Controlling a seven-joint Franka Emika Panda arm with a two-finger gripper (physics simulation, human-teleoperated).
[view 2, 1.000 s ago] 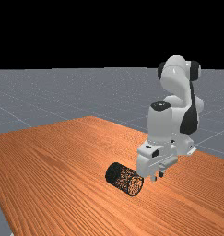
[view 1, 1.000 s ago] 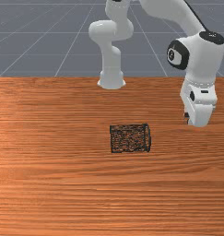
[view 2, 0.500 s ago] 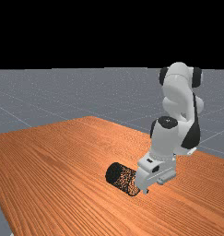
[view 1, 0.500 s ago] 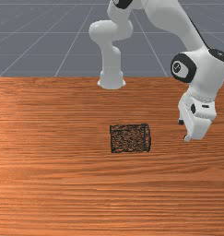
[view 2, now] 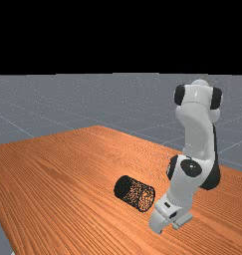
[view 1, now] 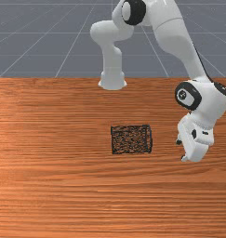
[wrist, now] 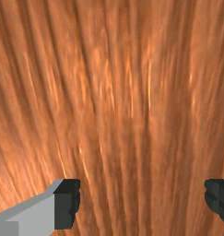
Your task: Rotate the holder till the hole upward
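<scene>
The gripper (view 1: 181, 150) is low at the front view's right of the holder (view 1: 131, 139), apart from it, with its fingers spread. That holder is a black mesh cylinder lying on its side, one rounded end toward the gripper. In the far view the gripper (view 2: 159, 230) is in front and to the right of the holder (view 2: 134, 193), whose nearer end shows a ring-like rim. Between the two dark fingertips of the gripper (wrist: 142, 203) in the wrist view there is only wood grain.
The wooden table (view 1: 63, 186) lies beneath the holder and the hand. At the table's back edge in the front view stands the arm's base (view 1: 112, 80). A gap of bare wood (view 1: 164, 139) separates the holder from the hand.
My hand has moved toward the front view's bottom and slightly left, tilting somewhat; in the far view it has come lower and no longer overlaps the holder. The holder has stayed put.
</scene>
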